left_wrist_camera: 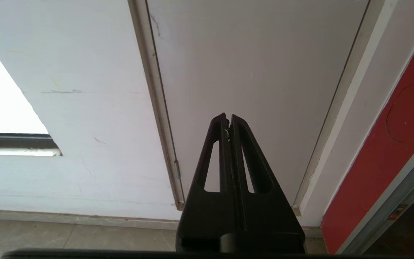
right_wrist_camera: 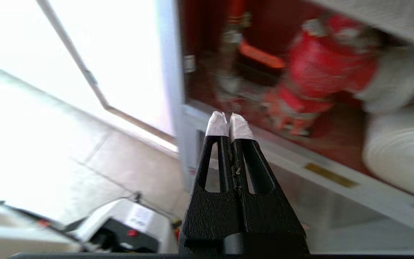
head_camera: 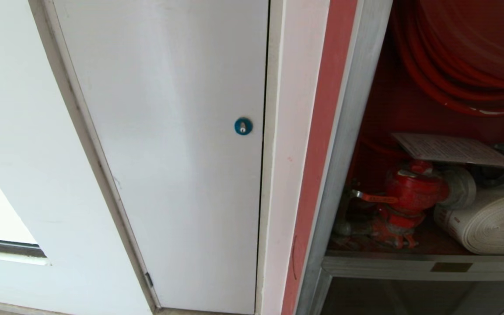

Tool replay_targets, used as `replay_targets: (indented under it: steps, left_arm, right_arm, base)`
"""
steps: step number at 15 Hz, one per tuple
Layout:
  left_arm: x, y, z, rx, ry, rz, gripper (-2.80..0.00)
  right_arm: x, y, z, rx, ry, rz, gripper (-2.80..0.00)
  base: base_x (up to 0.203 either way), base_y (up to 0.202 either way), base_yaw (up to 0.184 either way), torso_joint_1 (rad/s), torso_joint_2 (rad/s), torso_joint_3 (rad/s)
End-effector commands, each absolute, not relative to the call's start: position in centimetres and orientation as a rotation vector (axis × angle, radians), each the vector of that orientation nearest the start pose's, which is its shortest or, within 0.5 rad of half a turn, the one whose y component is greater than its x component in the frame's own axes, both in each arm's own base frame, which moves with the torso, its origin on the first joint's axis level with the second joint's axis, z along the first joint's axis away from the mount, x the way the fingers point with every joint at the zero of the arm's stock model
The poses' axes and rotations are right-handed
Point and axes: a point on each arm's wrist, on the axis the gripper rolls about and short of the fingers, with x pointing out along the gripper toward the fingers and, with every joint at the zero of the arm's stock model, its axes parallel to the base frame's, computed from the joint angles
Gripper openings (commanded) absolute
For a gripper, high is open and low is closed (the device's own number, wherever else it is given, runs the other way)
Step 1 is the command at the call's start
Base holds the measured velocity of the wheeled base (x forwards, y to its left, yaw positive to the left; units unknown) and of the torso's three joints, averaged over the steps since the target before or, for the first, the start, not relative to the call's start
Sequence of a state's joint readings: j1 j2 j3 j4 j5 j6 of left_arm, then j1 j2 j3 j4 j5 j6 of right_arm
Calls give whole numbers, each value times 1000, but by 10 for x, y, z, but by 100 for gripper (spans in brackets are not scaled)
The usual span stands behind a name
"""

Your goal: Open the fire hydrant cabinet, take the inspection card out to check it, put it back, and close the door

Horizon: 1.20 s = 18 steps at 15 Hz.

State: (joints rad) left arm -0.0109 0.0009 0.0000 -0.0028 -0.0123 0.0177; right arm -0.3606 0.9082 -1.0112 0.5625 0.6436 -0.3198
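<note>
The fire hydrant cabinet (head_camera: 357,109) stands open at the right of the head view, with its red inside showing. Its own door is out of view. The inspection card (head_camera: 451,150) lies flat on top of the red valve (head_camera: 411,188) and the white rolled hose (head_camera: 492,223), under the red hose reel (head_camera: 466,57). My right gripper (right_wrist_camera: 229,120) is shut and empty. It hovers outside the cabinet, just before the lower frame rail (right_wrist_camera: 336,172), pointing at the valve (right_wrist_camera: 322,68). My left gripper (left_wrist_camera: 228,118) is shut, parked and facing a white panel door.
A plain white door (head_camera: 169,153) with a round blue lock (head_camera: 243,126) fills the left half of the head view. A red strip (head_camera: 322,144) separates it from the cabinet. My own base (right_wrist_camera: 128,230) and the tiled floor (right_wrist_camera: 128,165) lie below the right gripper.
</note>
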Motion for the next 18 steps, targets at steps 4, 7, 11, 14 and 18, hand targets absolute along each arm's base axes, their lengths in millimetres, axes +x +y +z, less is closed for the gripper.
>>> replay_targets:
  steps: [4,7,11,14,18]
  left_arm:
    - [-22,0,74,17,4,-23,-280]
    - [-22,0,74,18,5,-23,-280]
    - [-22,0,74,17,4,-23,-280]
    - [-22,0,74,18,6,-23,-280]
    - [-22,0,74,18,4,-23,-280]
  right_arm:
    - [51,-1,267,-53,359,418,-280]
    - [27,7,258,-4,283,403,-280]
    - [-4,10,237,-19,175,403,-280]
    - [-24,7,216,-20,132,327,-280]
    - [-38,6,185,22,107,242,-280]
  base:
    - [0,0,0,0,0,0]
    - [0,0,0,0,0,0]
    - [0,0,0,0,0,0]
    - [0,0,0,0,0,0]
    - [0,0,0,0,0,0]
